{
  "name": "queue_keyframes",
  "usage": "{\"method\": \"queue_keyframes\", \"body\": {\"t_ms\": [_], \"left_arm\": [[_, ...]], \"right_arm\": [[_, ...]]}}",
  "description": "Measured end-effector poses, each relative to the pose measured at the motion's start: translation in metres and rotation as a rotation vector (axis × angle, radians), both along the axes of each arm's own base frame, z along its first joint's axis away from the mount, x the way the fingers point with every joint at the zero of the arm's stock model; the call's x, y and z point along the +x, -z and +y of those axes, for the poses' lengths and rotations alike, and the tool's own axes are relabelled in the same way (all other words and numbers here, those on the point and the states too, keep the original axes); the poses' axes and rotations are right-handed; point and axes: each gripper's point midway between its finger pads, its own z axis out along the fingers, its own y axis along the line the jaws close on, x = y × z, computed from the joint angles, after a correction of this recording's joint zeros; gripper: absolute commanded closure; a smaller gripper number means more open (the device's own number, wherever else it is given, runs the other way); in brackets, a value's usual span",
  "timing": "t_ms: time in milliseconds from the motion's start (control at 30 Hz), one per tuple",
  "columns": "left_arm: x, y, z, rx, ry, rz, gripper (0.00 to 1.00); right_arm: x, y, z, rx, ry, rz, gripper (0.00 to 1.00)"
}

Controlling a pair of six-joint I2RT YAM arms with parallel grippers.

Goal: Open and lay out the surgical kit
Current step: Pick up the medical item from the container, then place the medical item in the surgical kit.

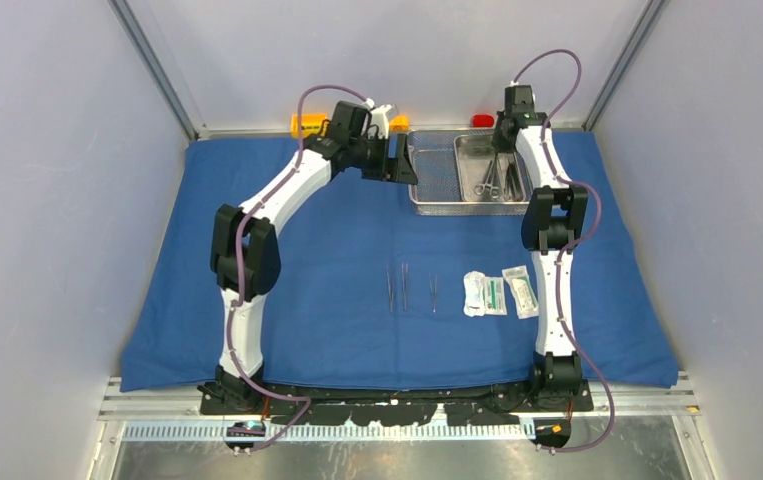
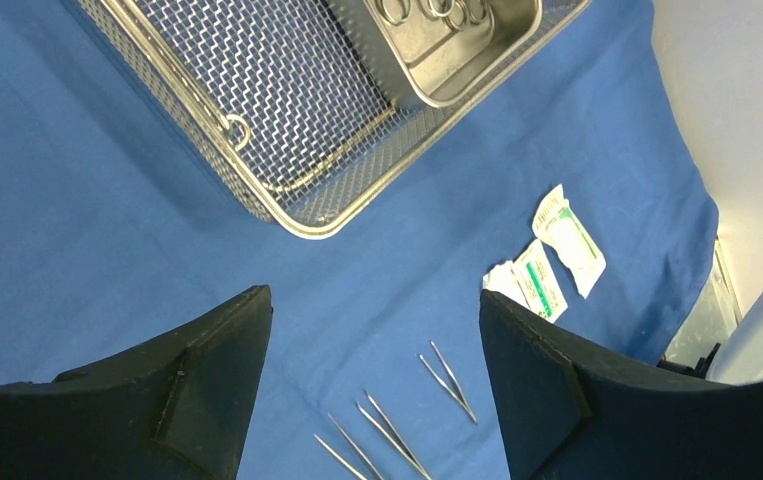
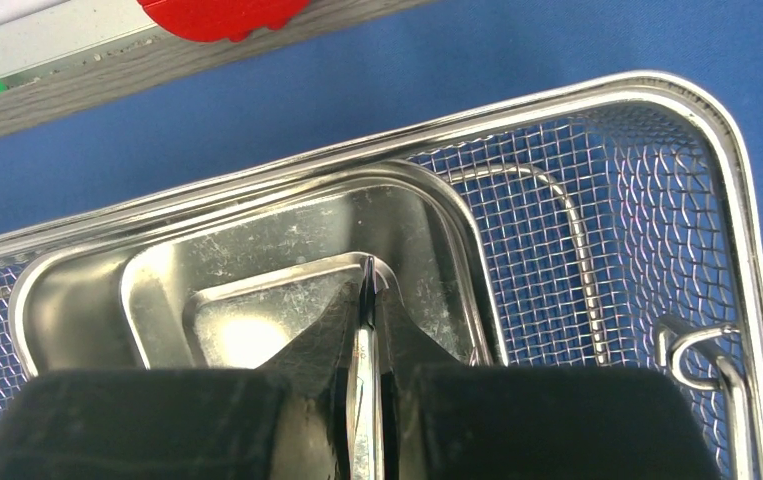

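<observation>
Pan [image 1: 470,160] at 1 o'clock: right gripper [image 3: 367,288] clamps a thin steel instrument [image 3: 365,395], likely for lift-out onto the cloth [image 1: 337,250]; left gripper [image 2: 372,300] apart, empty.

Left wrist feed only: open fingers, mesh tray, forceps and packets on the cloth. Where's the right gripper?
Observer: The right gripper is down in the steel pan, inside the mesh tray.
Operator: Holding anything?
Observer: Yes, shut on a thin steel instrument; which kind, I can't tell.
Operator: Anything beyond the tray?
Observer: A red block on the ledge past the cloth.
</observation>
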Motion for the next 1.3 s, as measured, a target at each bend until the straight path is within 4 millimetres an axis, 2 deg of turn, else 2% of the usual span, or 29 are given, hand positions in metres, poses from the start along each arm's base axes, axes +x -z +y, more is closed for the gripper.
{"method": "queue_keyframes", "body": {"t_ms": [333,467,600,833,933,1133,1300], "left_arm": [[0.034,0.015,-0.021,-0.058,-0.048,0.026,0.27],[0.049,0.016,-0.03,-0.09,-0.063,0.026,0.28],[0.061,0.015,-0.037,-0.119,-0.074,0.018,0.28],[0.066,0.017,-0.046,-0.146,-0.082,0.025,0.29],[0.067,0.016,-0.048,-0.155,-0.085,0.025,0.3],[0.068,0.013,-0.051,-0.167,-0.076,0.012,0.3],[0.067,0.013,-0.051,-0.165,-0.069,0.006,0.3]], "right_arm": [[0.0,-0.01,0.003,0.016,-0.007,-0.013,0.99],[0.0,-0.029,0.004,0.024,-0.01,-0.04,1.0],[0.0,-0.059,0.006,0.033,-0.013,-0.089,1.0],[-0.002,-0.089,0.007,0.038,-0.018,-0.136,1.0],[-0.002,-0.087,0.008,0.037,-0.021,-0.135,1.0],[-0.006,-0.072,0.013,0.032,-0.034,-0.101,1.0],[-0.005,-0.07,0.017,0.037,-0.051,-0.105,1.0]]}}
